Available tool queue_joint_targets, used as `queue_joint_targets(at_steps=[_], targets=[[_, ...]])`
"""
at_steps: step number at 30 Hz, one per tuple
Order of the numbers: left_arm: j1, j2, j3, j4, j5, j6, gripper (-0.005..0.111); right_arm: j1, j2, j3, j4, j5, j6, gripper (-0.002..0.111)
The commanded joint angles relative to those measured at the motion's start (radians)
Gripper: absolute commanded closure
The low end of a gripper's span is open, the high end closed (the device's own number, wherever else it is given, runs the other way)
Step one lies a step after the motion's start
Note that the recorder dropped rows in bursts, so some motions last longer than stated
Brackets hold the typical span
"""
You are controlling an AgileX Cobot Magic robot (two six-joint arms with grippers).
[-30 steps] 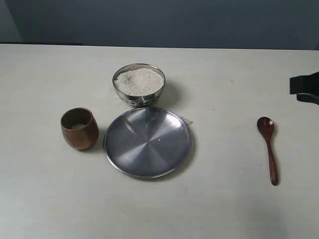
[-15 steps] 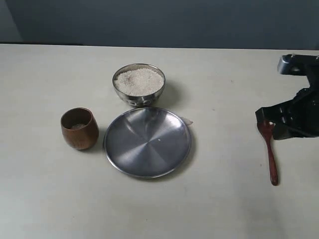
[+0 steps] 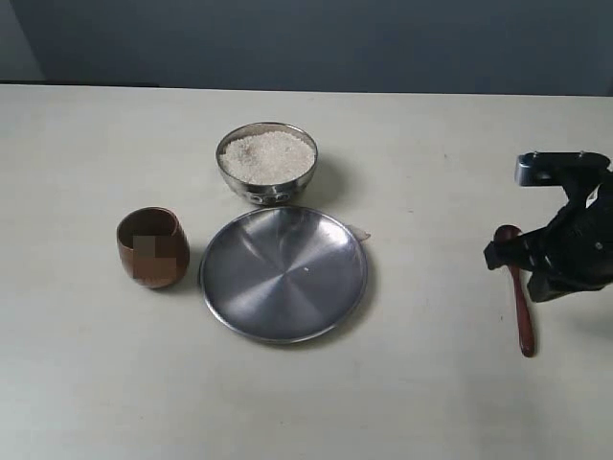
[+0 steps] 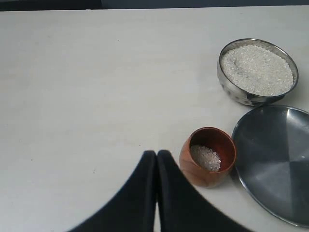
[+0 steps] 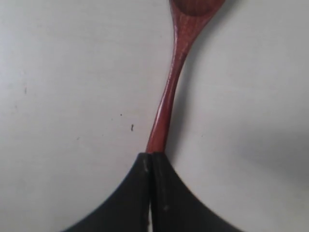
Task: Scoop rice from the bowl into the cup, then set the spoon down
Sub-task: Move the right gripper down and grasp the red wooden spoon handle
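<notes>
Two grippers are in play and both are pinched closed with nothing between the fingers: the left gripper (image 4: 156, 158) hangs empty on the left, near the cup (image 4: 205, 169), while the right gripper (image 5: 150, 158) sits low over the handle of the spoon (image 3: 521, 311), which runs beneath its tips and lies flat on the table (image 3: 431, 393). No grasp there that I can see. The spoon is far out on the right, head pointing to the far side, well apart from everything else. The bowl (image 3: 267, 193) stands at centre-far, heaped with rice (image 3: 267, 156); the cup stands left of the wide steel plate (image 3: 283, 278) and already has a small bed of grains at the bottom. By my reading, the job is barely begun: the jaws must open and take the handle, then comes the scooping, the tipping into the cup and the set-down. The surface is a pale, matt tabletop with a few dark specks, and behind it runs a plain dark blue-grey wall (image 3: 306, 43).
</notes>
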State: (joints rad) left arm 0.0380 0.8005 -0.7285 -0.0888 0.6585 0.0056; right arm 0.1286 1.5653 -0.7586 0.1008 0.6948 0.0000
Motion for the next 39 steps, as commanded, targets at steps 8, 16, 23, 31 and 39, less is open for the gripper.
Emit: queue_joint_targets(at_steps=[8, 16, 23, 31, 39], targets=[[0.002, 0.002, 0.001, -0.003, -0.009, 0.002, 0.106, 0.002, 0.049, -0.004, 0.001, -0.038, 0.043, 0.065], [0.002, 0.002, 0.001, -0.003, -0.009, 0.002, 0.106, 0.002, 0.122, -0.003, 0.006, -0.036, 0.043, 0.065], [0.002, 0.002, 0.001, -0.003, -0.009, 0.002, 0.106, 0.002, 0.178, 0.021, 0.019, -0.08, 0.045, 0.066], [0.002, 0.002, 0.001, -0.003, -0.009, 0.002, 0.106, 0.002, 0.207, 0.046, 0.029, -0.12, 0.026, 0.092], [0.002, 0.002, 0.001, -0.003, -0.007, 0.002, 0.106, 0.002, 0.205, -0.027, 0.031, 0.047, -0.107, 0.108]])
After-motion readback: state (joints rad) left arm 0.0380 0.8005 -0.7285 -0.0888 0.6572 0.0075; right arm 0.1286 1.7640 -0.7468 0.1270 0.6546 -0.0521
